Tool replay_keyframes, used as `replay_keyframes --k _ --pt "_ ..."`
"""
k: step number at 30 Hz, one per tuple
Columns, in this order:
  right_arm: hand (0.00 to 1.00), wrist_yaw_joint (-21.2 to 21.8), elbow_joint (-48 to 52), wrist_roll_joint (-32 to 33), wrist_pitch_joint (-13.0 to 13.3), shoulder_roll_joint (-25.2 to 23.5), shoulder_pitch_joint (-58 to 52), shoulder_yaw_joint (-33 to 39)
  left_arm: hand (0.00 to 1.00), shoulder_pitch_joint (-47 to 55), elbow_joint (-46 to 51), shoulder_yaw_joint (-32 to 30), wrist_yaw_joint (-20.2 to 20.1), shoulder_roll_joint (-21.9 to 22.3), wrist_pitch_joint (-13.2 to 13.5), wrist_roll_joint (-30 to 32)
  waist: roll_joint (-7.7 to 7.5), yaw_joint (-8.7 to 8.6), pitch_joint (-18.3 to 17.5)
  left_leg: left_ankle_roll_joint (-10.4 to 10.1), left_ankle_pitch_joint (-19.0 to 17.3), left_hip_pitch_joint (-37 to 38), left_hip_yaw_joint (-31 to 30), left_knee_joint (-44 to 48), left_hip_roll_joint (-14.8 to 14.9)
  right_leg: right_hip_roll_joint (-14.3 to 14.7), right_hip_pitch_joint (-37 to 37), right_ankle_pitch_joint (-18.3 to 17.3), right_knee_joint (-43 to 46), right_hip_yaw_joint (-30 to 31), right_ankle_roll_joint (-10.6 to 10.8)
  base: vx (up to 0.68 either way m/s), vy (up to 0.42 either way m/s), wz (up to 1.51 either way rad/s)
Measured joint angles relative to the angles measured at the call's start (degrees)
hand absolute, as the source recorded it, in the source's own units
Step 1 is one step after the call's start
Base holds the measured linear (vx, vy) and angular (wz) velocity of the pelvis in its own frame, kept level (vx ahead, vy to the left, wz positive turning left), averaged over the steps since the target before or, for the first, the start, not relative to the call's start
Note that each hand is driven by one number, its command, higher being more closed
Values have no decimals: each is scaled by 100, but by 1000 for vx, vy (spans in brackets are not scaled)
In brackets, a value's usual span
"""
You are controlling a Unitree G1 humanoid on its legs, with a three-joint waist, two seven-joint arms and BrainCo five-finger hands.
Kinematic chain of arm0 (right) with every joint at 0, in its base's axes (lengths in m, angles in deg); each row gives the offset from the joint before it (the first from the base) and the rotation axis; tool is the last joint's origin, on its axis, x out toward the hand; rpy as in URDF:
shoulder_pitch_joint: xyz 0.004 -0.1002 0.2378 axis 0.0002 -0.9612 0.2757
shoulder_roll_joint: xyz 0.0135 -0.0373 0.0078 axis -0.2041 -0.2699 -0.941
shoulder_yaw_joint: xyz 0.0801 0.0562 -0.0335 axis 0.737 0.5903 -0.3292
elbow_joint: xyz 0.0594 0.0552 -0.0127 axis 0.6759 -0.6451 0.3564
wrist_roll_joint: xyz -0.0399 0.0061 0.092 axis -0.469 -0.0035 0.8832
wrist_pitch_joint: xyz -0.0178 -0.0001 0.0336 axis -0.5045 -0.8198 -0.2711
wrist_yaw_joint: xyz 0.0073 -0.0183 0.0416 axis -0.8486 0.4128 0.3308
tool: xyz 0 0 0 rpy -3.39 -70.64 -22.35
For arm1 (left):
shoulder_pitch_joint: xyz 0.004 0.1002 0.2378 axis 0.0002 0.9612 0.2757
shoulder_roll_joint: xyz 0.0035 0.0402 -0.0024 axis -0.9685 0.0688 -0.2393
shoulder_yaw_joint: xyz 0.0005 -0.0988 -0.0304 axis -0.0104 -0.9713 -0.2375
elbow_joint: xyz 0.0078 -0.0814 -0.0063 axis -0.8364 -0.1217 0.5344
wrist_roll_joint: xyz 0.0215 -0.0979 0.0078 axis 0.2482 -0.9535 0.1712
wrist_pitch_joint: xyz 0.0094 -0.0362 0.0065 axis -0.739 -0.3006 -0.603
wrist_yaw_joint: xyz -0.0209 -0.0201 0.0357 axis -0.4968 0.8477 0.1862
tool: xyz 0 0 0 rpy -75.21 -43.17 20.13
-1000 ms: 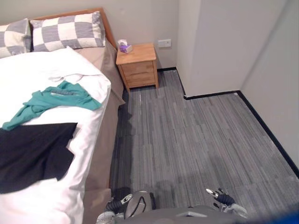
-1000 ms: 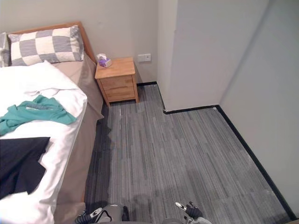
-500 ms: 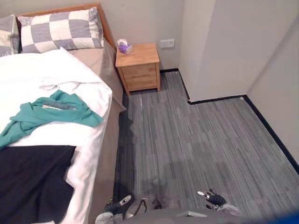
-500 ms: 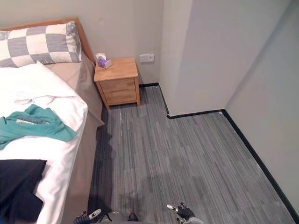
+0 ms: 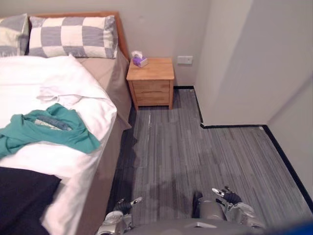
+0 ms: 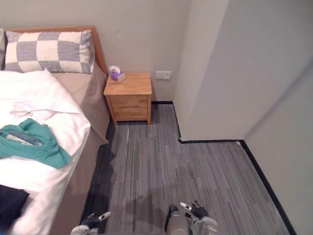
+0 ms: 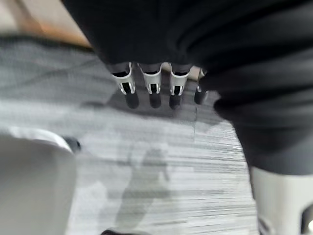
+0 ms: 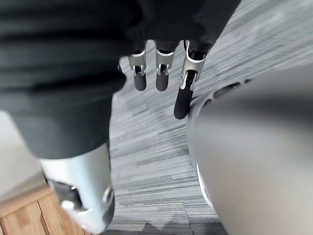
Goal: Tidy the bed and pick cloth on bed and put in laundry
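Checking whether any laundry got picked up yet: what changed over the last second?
Only the robot itself moved: the whole view shifted. Nothing was grasped or let go. The teal cloth and black cloth lie on the bed as before, and the left robot hand and right robot hand hang low, open and empty.

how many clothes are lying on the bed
2: a teal top on the white duvet mid-bed, and a black garment nearer the foot, cut off at the frame edge; more may lie beyond it.
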Motion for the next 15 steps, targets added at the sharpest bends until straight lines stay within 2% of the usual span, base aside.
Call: replay_keyframes --k 1,2,3,4,5,6,7,8,9,11,13,14,15 --pt "0 -11 62 1 11 10 87 -18 0 -28 4 -82 20 59 1 14 -38 -41 112 -95 210 134 -30 20 27 -67 -140 -471 625 -4 -63 534 -376 10" --pt "0 -66 71 17 11 14 91 -52 0 -28 1 -84 35 83 -2 71 -14 -65 103 -153 286 162 -87 180 121 -42 -175 -856 978 -74 -124 428 -322 10" --pt "0 -98 68 35 11 20 88 -51 0 -24 3 -97 36 88 -1 125 4 -59 92 -153 317 116 -131 365 185 5 -160 -1028 1073 -100 -141 440 -321 -4" --pt "0 -113 36 69 -15 19 85 -52 0 -18 9 -222 48 113 0 156 37 -23 66 -151 435 -138 -250 1081 317 160 -44 -1244 1083 -107 -169 427 -318 -14" --pt "0 -105 -12 76 -25 5 51 -68 0 9 45 -388 100 130 7 153 74 -10 51 -193 768 -647 -535 2191 431 296 149 -1337 930 -145 -223 477 -347 -14" --pt "0 -90 -34 105 -24 6 30 -134 0 26 49 -461 117 146 33 146 120 -13 34 -207 1120 -980 -709 2823 499 386 295 -1371 793 -174 -262 467 -266 -9" --pt "0 -53 -28 113 -7 32 -17 -334 0 49 54 -525 142 175 141 131 161 -14 60 -259 1376 -1585 -843 4051 677 560 614 -1434 490 -170 -364 312 -143 -7" --pt "0 -51 -37 114 -5 62 -35 -367 0 51 79 -530 141 177 205 132 189 -4 84 -192 1286 -1845 -794 4577 745 611 801 -1457 369 -165 -405 437 -123 -10" --pt "0 -32 -74 110 -6 93 -52 -399 0 66 163 -529 142 174 296 131 206 9 110 -117 1048 -2221 -676 5212 781 646 1176 -1505 140 -148 -475 438 -103 -12" --pt "0 -22 -222 92 -44 109 -51 -373 0 89 230 -521 136 185 397 66 166 33 119 -40 697 -2583 -369 5245 674 597 1729 -1518 -242 -74 -502 469 -76 -20" --pt "0 18 -231 -24 -103 66 -55 -367 0 93 283 -487 86 216 491 -72 150 103 128 6 283 -3013 -46 4245 168 422 2216 -1519 -652 14 -402 427 32 -28" --pt "0 30 -231 -43 -110 56 -54 -366 0 87 309 -473 64 216 504 -72 128 123 140 22 249 -3088 52 3842 30 342 2303 -1537 -723 26 -360 444 96 -21" --pt "0 56 -232 -84 -112 37 -55 -365 0 89 415 -463 10 216 506 -74 73 155 175 36 271 -3147 336 2919 -278 183 2489 -1601 -818 61 -237 472 137 -13"
